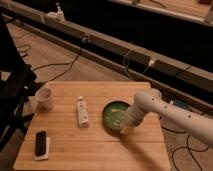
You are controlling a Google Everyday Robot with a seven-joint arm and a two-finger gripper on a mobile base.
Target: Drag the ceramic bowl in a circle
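**Green bowl mid-drag, everything else parked out of the way**

Far left, near the front corner of the wooden table (100, 150), a dark phone-like slab (40, 142) is laid on something pale. Just behind it, by the left edge, the small white cup (45, 98) is stood upright, well apart from the action. A white tube (82, 112) is laid lengthwise around the middle, probably left there so a circular path has to be kept to the right of it.

Right of centre, the ceramic bowl (116, 116) is sat flat on the wood, near the tube but not touching it. The gripper (126, 125) is pressed down at the bowl's right-front rim, with the white arm (170, 112) reached in from the right. That rim contact looks chosen so the bowl can be slid rather than lifted. Whether the fingers are open or closed can't be told.
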